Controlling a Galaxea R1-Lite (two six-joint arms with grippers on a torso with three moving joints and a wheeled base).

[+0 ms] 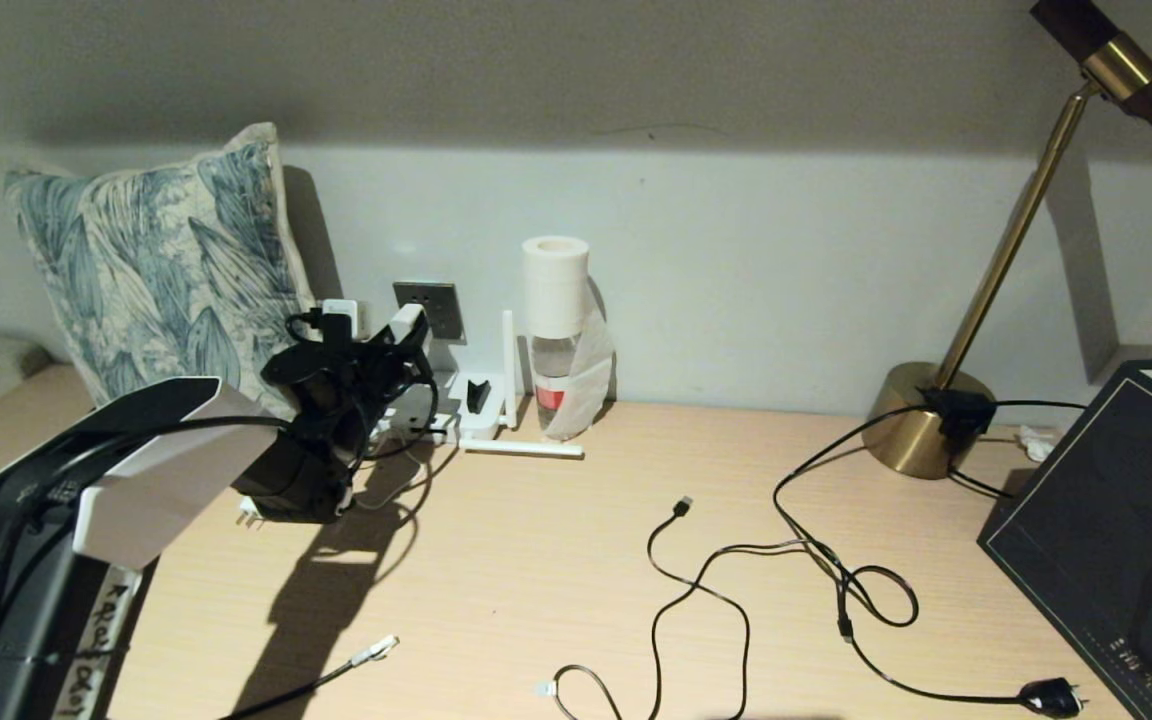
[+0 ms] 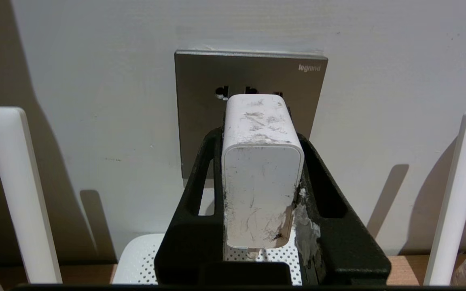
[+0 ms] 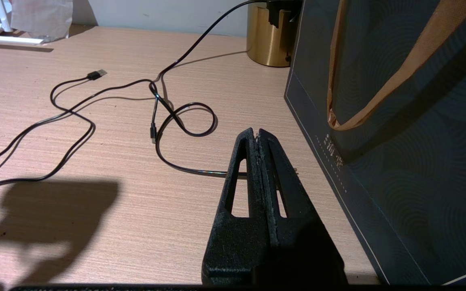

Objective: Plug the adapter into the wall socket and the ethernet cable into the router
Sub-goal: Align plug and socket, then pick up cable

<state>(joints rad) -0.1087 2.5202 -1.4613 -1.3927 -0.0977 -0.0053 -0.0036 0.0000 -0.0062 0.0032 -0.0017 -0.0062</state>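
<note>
While the left pincer (image 2: pixel 262 178) grips it, the adapter (image 2: pixel 262 178) points lengthwise at the wall socket (image 2: pixel 200 105) (right pincer (image 3: pixel 258 135) closed).

"legrand" on the wall socket (image 2: pixel 200 105)

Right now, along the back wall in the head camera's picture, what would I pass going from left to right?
Leaf-print pillow → left tool holding the adapter → wall socket → bottle topped with a white roll → brass lamp base → dark paper bag.
</note>
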